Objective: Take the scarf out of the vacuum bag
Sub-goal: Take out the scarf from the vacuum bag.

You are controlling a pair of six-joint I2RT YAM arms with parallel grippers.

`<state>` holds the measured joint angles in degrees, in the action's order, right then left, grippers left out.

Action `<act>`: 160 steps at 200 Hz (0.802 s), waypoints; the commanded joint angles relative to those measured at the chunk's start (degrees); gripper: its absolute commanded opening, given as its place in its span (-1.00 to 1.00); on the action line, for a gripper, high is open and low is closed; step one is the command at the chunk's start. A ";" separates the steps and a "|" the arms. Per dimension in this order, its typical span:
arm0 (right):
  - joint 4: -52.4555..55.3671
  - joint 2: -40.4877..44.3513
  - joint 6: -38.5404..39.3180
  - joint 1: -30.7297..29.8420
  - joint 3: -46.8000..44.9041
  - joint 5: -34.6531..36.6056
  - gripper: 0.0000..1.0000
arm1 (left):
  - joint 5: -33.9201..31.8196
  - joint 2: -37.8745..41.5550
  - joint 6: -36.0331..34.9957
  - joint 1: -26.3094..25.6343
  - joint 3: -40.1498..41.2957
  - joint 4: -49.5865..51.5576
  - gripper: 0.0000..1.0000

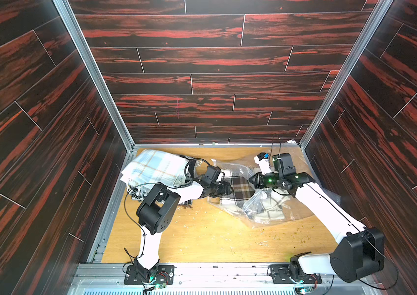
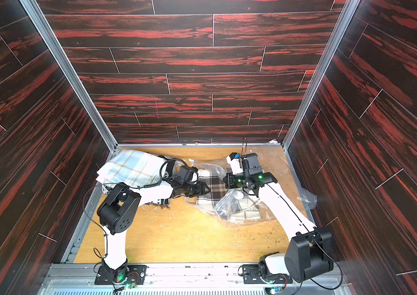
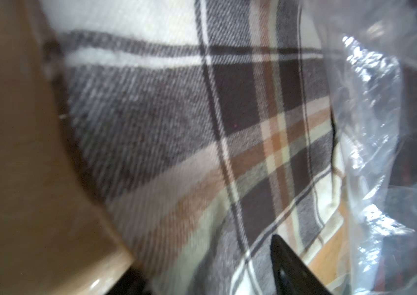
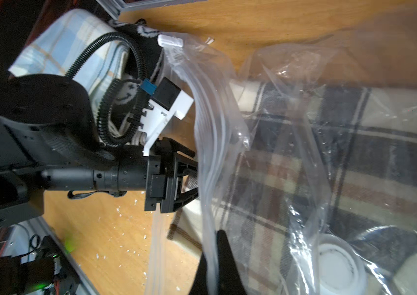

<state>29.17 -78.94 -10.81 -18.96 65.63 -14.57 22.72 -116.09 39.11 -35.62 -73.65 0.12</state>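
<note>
Found the clear, crinkly plastic vacuum bag (image 1: 256,219) lying crumpled on the right half of the tan wooden counter (image 1: 202,237). Saw the brown-and-cream plaid scarf (image 1: 240,187) through it and at its mouth. Noted the round white valve disc (image 4: 337,263) on its face. Observed the right end effector (image 1: 251,180) pinched together on the bag's zip edge. Observed the left end effector (image 1: 230,190) at the mouth, over the scarf; not yet clamped. Recorded a folded pale-blue plaid cloth (image 1: 153,166) in the far left corner.

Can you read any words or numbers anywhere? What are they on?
No word or number here can be read.
On the vacuum bag: grey print beside its white slider clip, too blurred to read.
On the black cloth: white smiley faces, no letters.
</note>
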 commanded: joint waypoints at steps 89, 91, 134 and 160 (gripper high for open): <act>1.76 1.66 -1.74 2.02 -1.15 3.11 -1.00 | 0.36 -1.50 -1.75 -0.40 -5.27 4.98 -0.97; 1.70 1.65 -1.82 2.03 -1.12 3.07 -1.00 | 0.39 -1.50 -1.76 -0.53 -5.52 5.22 -0.98; 1.44 1.14 -2.11 2.47 -1.79 3.84 -1.00 | -1.05 2.40 -1.93 -0.59 -6.08 6.13 -1.00; 1.31 0.88 -2.20 2.61 -1.75 3.94 -1.00 | -1.65 4.79 -1.64 -1.66 -6.52 5.98 -1.00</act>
<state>29.74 -78.48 -12.43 -16.64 64.64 -11.16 22.26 -116.99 38.00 -36.14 -78.65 5.45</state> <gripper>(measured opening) 0.045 0.071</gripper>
